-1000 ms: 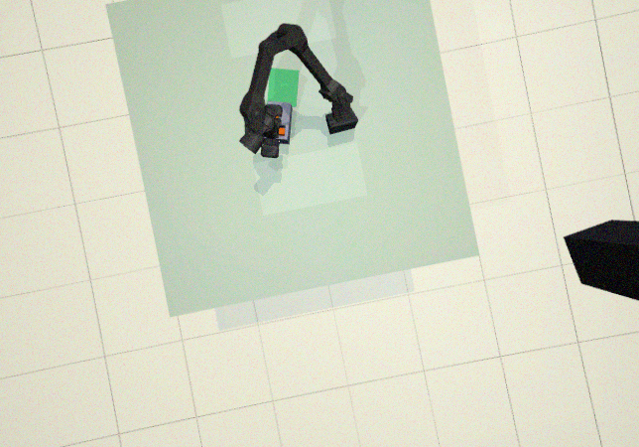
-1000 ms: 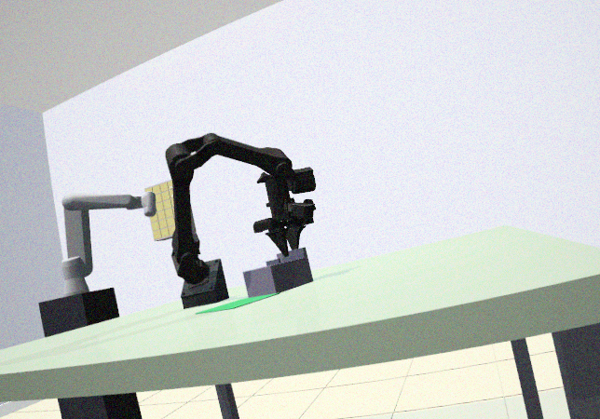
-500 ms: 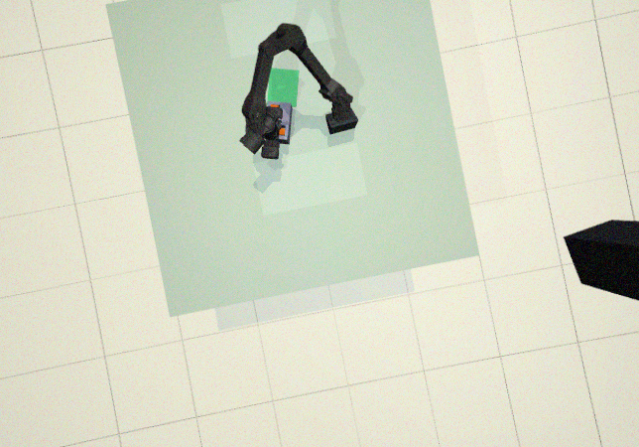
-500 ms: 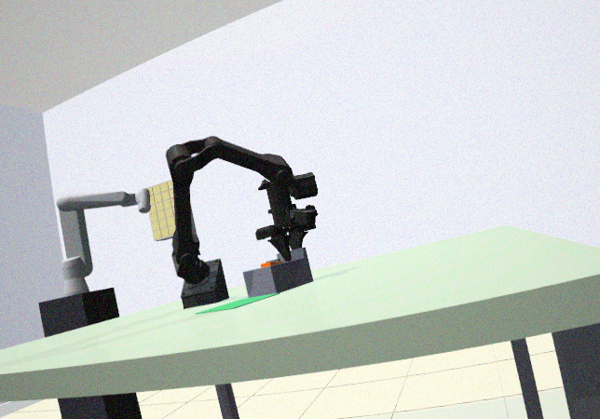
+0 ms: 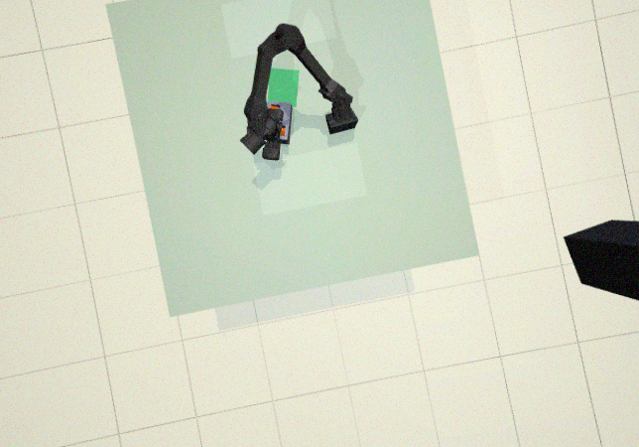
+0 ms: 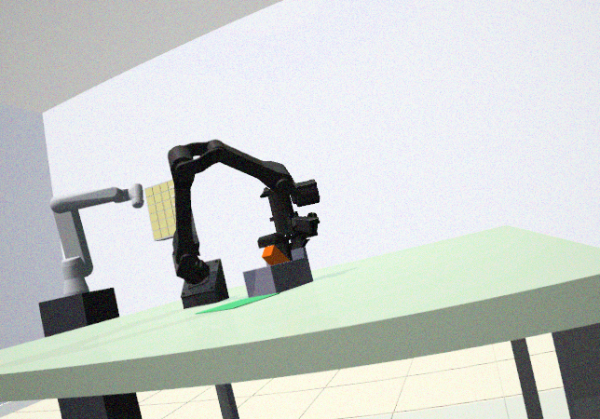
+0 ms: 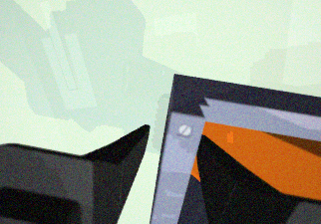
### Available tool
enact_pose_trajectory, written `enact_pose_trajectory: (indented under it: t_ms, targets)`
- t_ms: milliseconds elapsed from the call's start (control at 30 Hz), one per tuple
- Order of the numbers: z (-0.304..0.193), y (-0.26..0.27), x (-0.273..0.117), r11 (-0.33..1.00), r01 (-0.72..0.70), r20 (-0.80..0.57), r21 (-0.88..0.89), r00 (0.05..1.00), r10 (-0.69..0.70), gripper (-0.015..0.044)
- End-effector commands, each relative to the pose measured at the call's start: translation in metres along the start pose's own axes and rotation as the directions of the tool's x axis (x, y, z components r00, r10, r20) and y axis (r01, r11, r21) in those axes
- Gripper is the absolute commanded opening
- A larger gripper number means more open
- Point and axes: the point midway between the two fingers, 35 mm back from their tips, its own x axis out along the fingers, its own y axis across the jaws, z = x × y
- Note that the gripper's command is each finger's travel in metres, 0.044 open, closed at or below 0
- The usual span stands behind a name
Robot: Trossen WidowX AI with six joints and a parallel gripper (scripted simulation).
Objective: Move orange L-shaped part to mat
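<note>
The grey tray (image 5: 287,114) (image 6: 293,274) (image 7: 168,164) stands beside the green mat (image 5: 284,87) (image 6: 238,304). The orange part (image 6: 271,255) (image 7: 249,152) is tilted in its pocket: in the exterior view its mat-side end stands up above the tray's top. My gripper (image 6: 291,249) (image 7: 173,134) is partly open and points down at the L-shaped end, with nothing held. In the wrist view one fingertip is over that end, just inside the pocket wall, and the other is outside the tray. The exact contact under the fingertip is hidden.
My arm's base (image 5: 341,121) (image 6: 204,285) stands on the table to one side of the tray. The forearm passes above the area beside the mat. A raised grey block is on the tray's far side in the exterior view. Another grey arm (image 6: 73,239) stands in the background.
</note>
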Motion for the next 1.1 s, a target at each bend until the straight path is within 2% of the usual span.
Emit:
enact_pose_trajectory:
  t_ms: [0,667,967,1067]
  targets:
    - [-0.002,-0.003,0.003,1.000,0.012,0.000,-0.009,1.000,-0.012,0.0180]
    - [-0.001,0.001,0.000,1.000,0.002,0.001,-0.003,1.000,-0.002,0.0180]
    - [-0.002,0.010,-0.010,1.000,0.011,0.000,-0.009,1.000,-0.011,0.0180]
    - [0.000,0.010,-0.025,1.000,0.008,0.000,-0.010,1.000,-0.008,0.0180]
